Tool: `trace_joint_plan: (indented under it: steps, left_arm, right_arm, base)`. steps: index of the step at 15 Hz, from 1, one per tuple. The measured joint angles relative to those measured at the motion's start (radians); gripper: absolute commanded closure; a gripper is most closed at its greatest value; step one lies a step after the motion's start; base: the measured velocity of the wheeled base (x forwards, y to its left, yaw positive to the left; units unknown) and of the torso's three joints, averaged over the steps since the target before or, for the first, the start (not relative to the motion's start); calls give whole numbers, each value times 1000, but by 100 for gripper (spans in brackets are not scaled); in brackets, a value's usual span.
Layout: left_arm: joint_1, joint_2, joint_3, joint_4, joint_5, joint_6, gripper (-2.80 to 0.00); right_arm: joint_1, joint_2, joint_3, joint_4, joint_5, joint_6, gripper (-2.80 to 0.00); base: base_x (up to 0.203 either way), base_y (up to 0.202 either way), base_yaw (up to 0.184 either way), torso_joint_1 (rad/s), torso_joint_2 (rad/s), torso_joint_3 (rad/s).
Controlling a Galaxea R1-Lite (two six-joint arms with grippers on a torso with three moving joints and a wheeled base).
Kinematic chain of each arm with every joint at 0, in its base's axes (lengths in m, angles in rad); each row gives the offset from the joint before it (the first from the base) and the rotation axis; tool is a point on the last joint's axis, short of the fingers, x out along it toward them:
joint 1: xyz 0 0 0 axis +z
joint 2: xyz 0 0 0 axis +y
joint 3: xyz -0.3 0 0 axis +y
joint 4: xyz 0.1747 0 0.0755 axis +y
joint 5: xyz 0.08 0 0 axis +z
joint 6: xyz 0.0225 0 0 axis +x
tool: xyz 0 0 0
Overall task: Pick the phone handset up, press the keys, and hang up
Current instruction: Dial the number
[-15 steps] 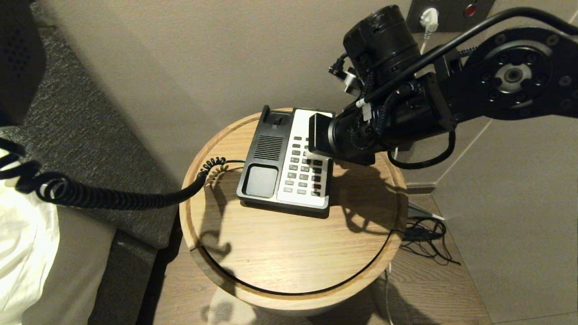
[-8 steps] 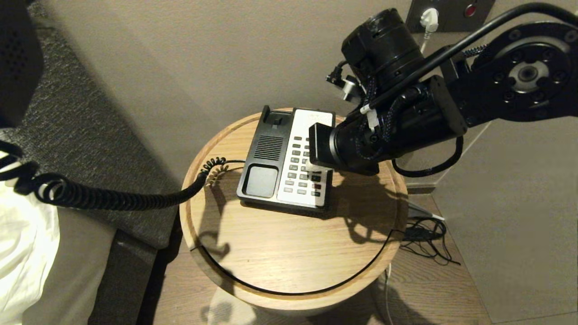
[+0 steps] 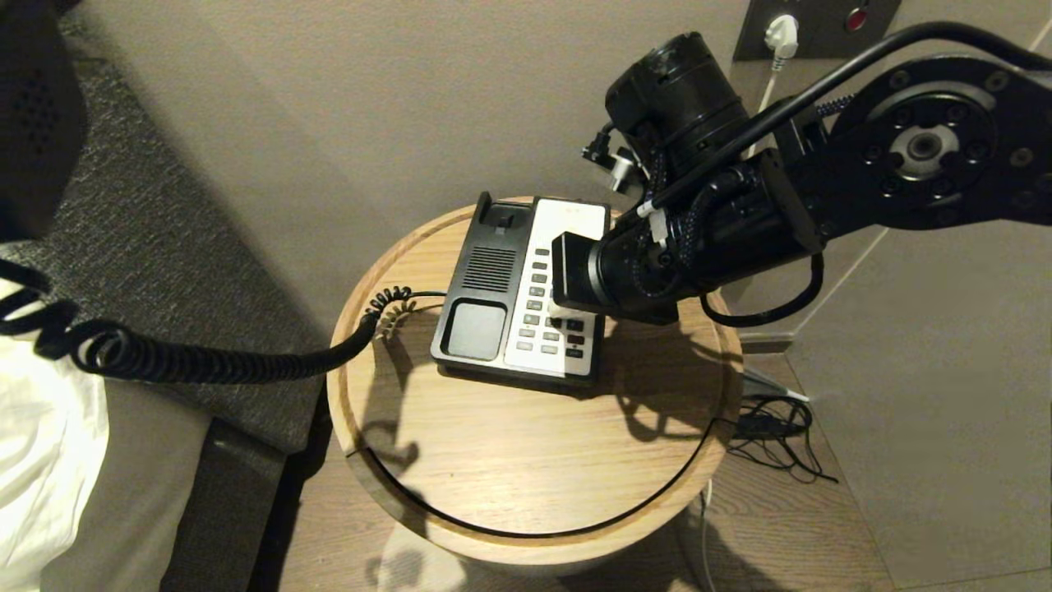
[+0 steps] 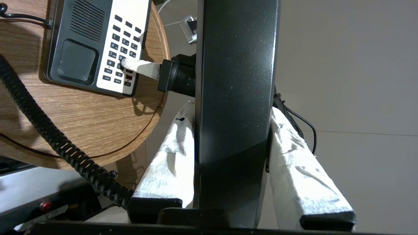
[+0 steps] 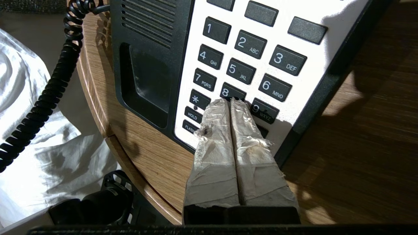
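The phone handset is a glossy black bar clamped between my left gripper's white-wrapped fingers, held off to the left of the table. Its black coiled cord runs from the head view's left edge to the phone base. The base is black and white and sits on the round wooden table with its cradle empty. My right gripper is shut, and its joined tips rest at the lower edge of the 8 key. In the head view those tips show just below the right wrist.
White bedding and a grey upholstered bed side lie left of the table. A wall socket with a white plug is behind the right arm. Loose cables lie on the floor to the table's right.
My right gripper has shifted slightly left and toward the keypad's lower rows. The phone base, the cord and the left gripper have stayed put.
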Motion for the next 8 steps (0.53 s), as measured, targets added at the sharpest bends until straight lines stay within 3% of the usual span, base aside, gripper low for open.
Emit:
trace_joint_plan:
  steps: [8]
  left_arm:
    - [0, 0, 4, 0, -1, 1, 0]
  right_arm:
    - [0, 8, 9, 1, 0, -3, 0]
  base:
    - [0, 0, 0, 0, 0, 0]
